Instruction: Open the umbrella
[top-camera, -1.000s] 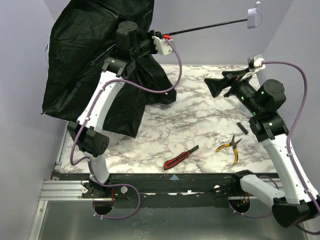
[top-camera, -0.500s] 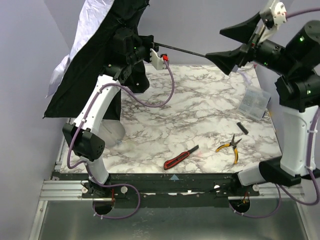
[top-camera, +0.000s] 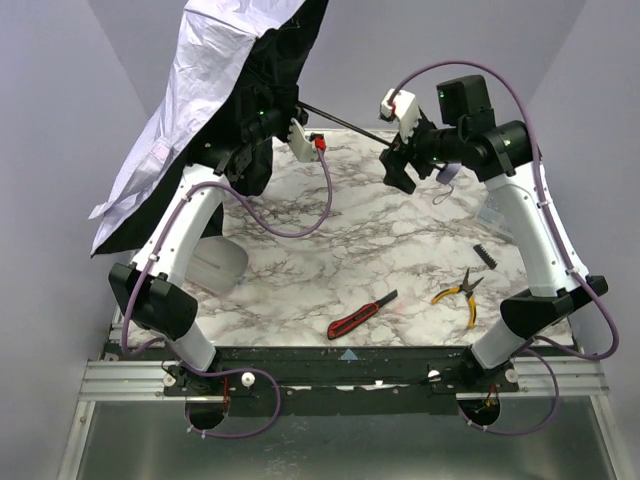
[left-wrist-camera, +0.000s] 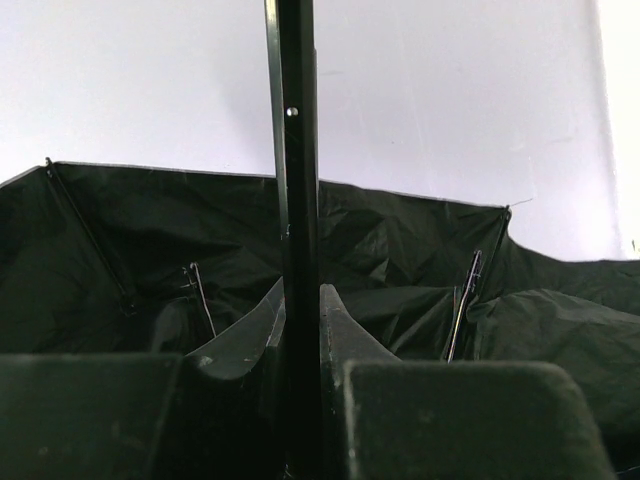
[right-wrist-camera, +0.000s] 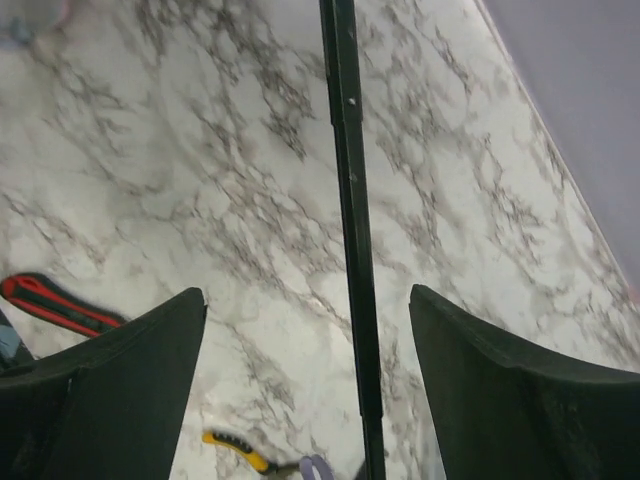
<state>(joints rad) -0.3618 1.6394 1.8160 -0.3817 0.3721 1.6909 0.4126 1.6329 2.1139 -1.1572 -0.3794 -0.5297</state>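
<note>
While the overhead view takes in the whole desk (top-camera: 330, 240), it hides much of what you need. The umbrella (top-camera: 190, 110) is held in the air at the far left, canopy billowed out, pale fabric outward and black lining (top-camera: 270, 60) inside; the frame cuts off its top. Its thin black shaft (top-camera: 345, 117) runs rightward toward the right arm (top-camera: 520, 210), and the handle end shows just beyond that arm's jaws. The left jaws are sunk against the dark lining, so you cannot read them here. A clear box (top-camera: 495, 215) at the right edge sits mostly behind the right arm; its contents cannot be made out. A pale rounded object (top-camera: 215, 265) under the left arm (top-camera: 190, 230) is too indistinct to name. On the near desk lie a utility knife (top-camera: 360, 315), yellow pliers (top-camera: 458, 295) and a small black strip (top-camera: 484, 255).

From the left wrist, you see the left jaws closed on the shaft (left-wrist-camera: 298, 150), tight on either side, with lining and thin ribs (left-wrist-camera: 465, 300) beyond.

From the right wrist, the right jaws stand wide apart with the shaft (right-wrist-camera: 345, 200) between them, touching neither side. Its lower end leaves the frame. The utility knife (right-wrist-camera: 50, 305) and a pliers handle (right-wrist-camera: 235, 452) show only in part.
</note>
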